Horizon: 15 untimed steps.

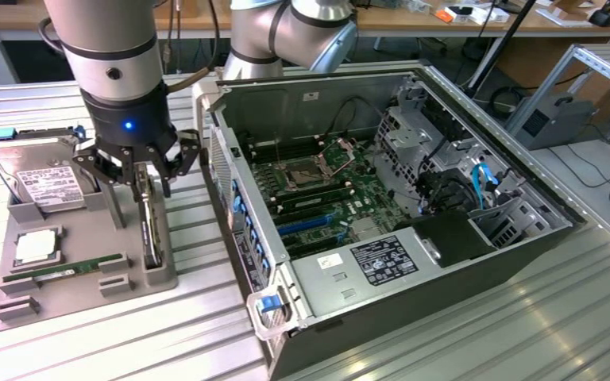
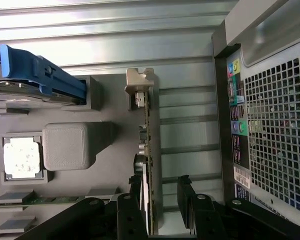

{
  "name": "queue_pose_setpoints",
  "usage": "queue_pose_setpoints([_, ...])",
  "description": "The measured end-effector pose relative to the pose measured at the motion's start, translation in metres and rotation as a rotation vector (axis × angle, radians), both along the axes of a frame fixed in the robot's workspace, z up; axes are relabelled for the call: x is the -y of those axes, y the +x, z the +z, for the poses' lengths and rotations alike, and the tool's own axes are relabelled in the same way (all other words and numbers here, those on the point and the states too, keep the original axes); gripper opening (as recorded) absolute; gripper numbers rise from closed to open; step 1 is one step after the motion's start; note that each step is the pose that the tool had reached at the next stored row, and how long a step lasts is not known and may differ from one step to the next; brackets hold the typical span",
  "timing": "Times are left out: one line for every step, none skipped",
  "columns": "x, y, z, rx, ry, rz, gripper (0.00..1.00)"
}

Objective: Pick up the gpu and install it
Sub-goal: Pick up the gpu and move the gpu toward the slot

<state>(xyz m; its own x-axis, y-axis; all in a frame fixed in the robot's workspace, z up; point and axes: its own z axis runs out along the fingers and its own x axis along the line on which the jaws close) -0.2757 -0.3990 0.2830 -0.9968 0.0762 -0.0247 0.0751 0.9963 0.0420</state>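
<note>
Gripper (image 2: 160,184) astride gpu (image 2: 147,125), computer case (image 2: 275,125) beside

Ribbed table (image 1: 475,325): grey fixture (image 1: 72,300), open computer case (image 1: 295,103).

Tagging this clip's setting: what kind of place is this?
Likely a robotics lab bench set up for PC assembly: an open computer case lying on a ribbed metal table, a grey parts fixture holding a hard drive and the gpu, a robot arm over it.
</note>
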Motion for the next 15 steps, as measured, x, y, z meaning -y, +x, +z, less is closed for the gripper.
queue_pose_setpoints([0.0000,0.000,-0.0005,-0.0001,-0.0001,0.000,0.42])
queue_pose_setpoints([0.0000,0.000,-0.0012,-0.0001,-0.0001,0.000,0.42])
queue_pose_setpoints([0.0000,-0.001,-0.0020,0.0000,-0.0002,0.000,0.42])
queue_pose_setpoints([0.0000,-0.001,-0.0030,0.0000,-0.0001,0.000,0.42])
queue_pose_setpoints([0.0001,-0.001,-0.0036,0.0000,-0.0002,0.000,0.42])
queue_pose_setpoints([0.0001,-0.001,-0.0042,0.0000,-0.0002,0.000,0.42])
queue_pose_setpoints([0.0001,-0.001,-0.0050,0.0000,-0.0003,0.000,0.42])
queue_pose_setpoints([0.0000,-0.002,-0.0056,-0.0001,-0.0005,0.000,0.42])
queue_pose_setpoints([0.0001,-0.004,-0.0066,0.0000,-0.0004,0.000,0.42])
queue_pose_setpoints([0.0001,-0.006,-0.0072,-0.0001,-0.0004,0.000,0.42])
queue_pose_setpoints([0.0001,-0.007,-0.0077,0.0000,-0.0004,0.000,0.42])
queue_pose_setpoints([0.0002,-0.008,-0.0093,0.0000,-0.0005,0.000,0.42])
queue_pose_setpoints([0.0004,-0.009,-0.0111,-0.0001,-0.0009,0.000,0.42])
queue_pose_setpoints([0.0008,-0.010,-0.0137,0.0000,-0.0012,0.000,0.42])
queue_pose_setpoints([0.0010,-0.010,-0.0162,0.0000,-0.0018,0.000,0.42])
